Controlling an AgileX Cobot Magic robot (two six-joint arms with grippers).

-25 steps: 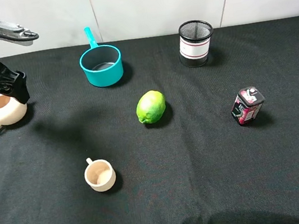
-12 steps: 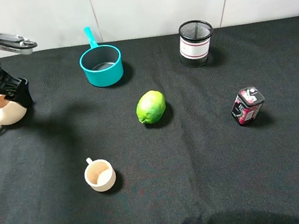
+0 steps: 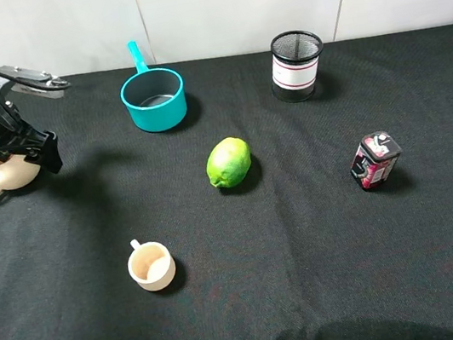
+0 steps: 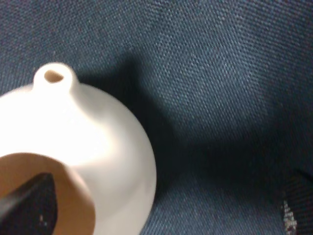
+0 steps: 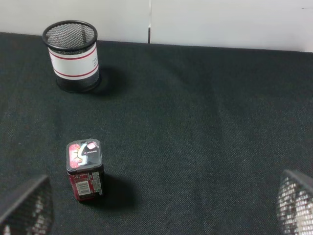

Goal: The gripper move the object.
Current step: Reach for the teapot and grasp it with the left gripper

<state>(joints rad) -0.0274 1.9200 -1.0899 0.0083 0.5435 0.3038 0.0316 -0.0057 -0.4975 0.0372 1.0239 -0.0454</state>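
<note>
1. A squat cream teapot, lidless, stands upright well to the left of the teal saucepan.
2. The left gripper is spread wide at the teapot and clasps nothing yet. One finger dips into the open mouth; the other is outside the wall.
3. Glazed ceramic is probably rigid, fairly heavy, slick and easily chipped. Pinching the rim wall, clear of the spout, looks the safest hold.

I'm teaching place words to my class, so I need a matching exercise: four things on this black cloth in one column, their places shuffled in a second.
1 squat cream ceramic teapot
2 teal round saucepan
3 green oval lime
4 black mesh metal pen cup

a middle of the black cloth
b back, right of centre
c far left edge
d back, left of centre

Pairs: 1-c, 2-d, 3-a, 4-b.
</note>
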